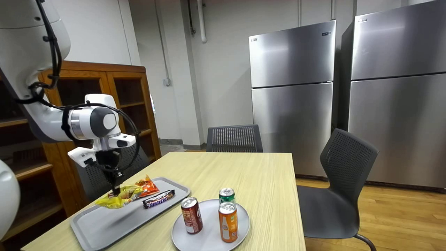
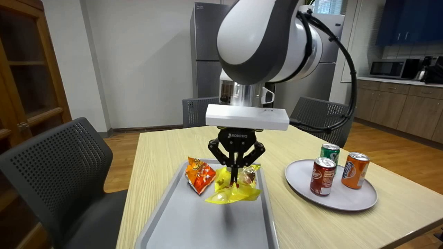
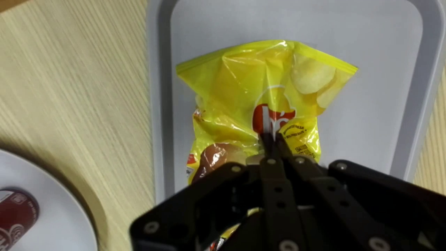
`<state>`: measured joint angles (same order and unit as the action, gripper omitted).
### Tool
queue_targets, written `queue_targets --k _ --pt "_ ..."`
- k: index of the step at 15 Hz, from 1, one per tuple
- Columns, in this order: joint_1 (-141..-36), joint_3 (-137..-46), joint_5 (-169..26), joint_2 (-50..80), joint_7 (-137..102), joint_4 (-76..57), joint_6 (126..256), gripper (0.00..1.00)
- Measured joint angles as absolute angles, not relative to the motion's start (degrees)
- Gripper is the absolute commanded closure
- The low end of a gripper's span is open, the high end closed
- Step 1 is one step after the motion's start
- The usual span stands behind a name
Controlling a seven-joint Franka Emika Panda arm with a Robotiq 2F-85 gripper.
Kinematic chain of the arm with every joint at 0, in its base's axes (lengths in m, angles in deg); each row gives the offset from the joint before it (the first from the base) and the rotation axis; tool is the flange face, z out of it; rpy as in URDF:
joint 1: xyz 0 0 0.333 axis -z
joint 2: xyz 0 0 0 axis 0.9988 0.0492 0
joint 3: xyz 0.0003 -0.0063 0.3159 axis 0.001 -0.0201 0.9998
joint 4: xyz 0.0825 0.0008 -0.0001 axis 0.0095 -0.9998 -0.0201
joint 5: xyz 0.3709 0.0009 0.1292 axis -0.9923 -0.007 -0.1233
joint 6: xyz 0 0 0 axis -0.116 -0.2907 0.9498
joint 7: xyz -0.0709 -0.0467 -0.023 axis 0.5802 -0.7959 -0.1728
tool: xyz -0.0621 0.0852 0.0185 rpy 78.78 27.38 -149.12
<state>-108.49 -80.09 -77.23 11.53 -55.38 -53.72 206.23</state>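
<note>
Yellow Lay's chip bag (image 3: 240, 97) pinched in the Robotiq gripper (image 2: 234, 177)
The claw is clamped together on the bag's crumpled film; the bag sits directly beneath and around its tips, spreading to either side, over the gray tray (image 2: 193, 224). On that tray, an orange-and-red snack bag (image 2: 199, 175) and a Snickers bar (image 1: 159, 199) lie near it.

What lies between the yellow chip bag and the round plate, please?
In the wrist view, the rim of the gray tray and then a strip of wooden table lie between the yellow chip bag and the round plate.
</note>
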Motion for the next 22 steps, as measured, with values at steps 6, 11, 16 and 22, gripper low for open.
queue_targets --k 6,11,16,22 --pt "-106.1 -80.3 -77.2 7.1 -58.2 -61.1 206.2 1.0" --pt "-103.3 -81.3 -77.2 5.0 -59.7 -66.1 206.2 1.0" --pt "-101.4 -82.8 -76.5 4.9 -61.3 -68.6 206.0 1.0" --pt "-100.5 -83.5 -76.0 5.2 -63.4 -69.6 204.6 1.0"
